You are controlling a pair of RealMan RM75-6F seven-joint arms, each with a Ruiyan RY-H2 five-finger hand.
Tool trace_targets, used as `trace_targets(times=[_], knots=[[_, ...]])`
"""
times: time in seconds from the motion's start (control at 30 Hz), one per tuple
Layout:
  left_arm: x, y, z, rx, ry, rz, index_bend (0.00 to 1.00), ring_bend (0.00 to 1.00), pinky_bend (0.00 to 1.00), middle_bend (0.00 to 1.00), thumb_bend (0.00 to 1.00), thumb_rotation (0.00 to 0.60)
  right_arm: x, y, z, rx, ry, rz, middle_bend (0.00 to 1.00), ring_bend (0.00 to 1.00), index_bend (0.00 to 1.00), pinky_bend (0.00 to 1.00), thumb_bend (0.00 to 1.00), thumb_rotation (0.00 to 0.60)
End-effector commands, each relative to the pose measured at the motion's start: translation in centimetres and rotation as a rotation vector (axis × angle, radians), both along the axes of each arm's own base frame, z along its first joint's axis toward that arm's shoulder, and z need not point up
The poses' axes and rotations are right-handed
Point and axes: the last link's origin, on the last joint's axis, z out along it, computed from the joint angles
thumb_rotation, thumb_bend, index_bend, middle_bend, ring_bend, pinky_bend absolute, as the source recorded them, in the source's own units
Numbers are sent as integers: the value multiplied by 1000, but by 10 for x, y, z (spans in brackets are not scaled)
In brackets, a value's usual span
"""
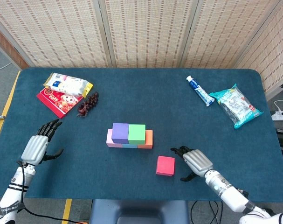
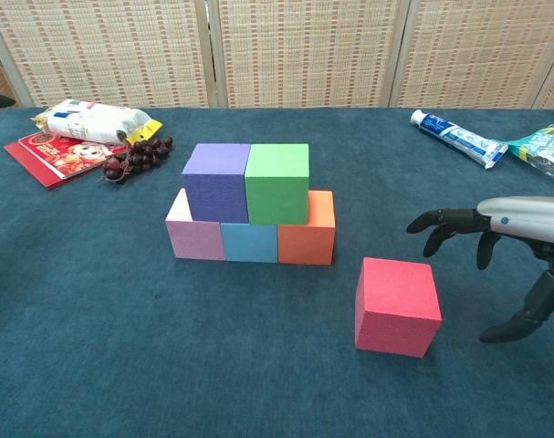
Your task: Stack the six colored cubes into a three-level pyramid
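A pink [image 2: 194, 235], a light blue [image 2: 249, 243] and an orange cube [image 2: 308, 234] form a row on the table. On top of them sit a purple cube [image 2: 216, 181] and a green cube [image 2: 277, 182], side by side. A red cube [image 2: 396, 306] [image 1: 165, 165] lies alone to the front right of the stack. My right hand [image 2: 509, 251] [image 1: 193, 162] hovers open just right of the red cube, fingers spread, not touching it. At the table's left edge my left hand [image 1: 37, 144] is open and holds nothing.
A snack packet [image 1: 67, 84], a red packet [image 1: 57, 101] and a bunch of dark grapes [image 1: 87, 104] lie at the back left. A toothpaste tube [image 1: 199, 90] and a blue-green bag [image 1: 235, 104] lie at the back right.
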Motion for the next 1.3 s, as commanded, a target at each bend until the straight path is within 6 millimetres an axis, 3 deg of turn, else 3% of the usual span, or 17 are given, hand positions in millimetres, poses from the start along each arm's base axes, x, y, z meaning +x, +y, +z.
trace_targets(times=[0.03,0.4,0.67,0.77,0.93,1.07,1.3], knots=[[-2,0,1,3,-4,1,12,0,107,0,308,600,2,1,-8,-17,-16,-17,302,213,201,430,0,600],[-10,0,3,8,-24,5,12,0,108,0,308,600,13,0,-38,-48,-18,-49,304,274,263,433,0,600],[-15,0,5,9,-28,6,12,0,108,0,308,600,15,0,-44,-82,-37,-56,346,317,313,433,0,600],[-16,-1,5,11,-37,6,12,0,109,0,308,600,12,-4,-47,-117,-24,-61,380,349,374,439,11,600],[-17,0,5,12,-41,1,12,0,109,0,307,600,15,-5,-51,-116,-40,-65,478,427,568,513,151,600],[-17,0,6,10,-39,-2,12,0,109,0,308,600,21,-11,-32,-132,-78,-55,513,454,618,516,202,600],[-15,-1,6,4,-24,-9,12,0,109,0,307,600,53,-42,39,-164,-122,76,513,455,622,534,218,600]])
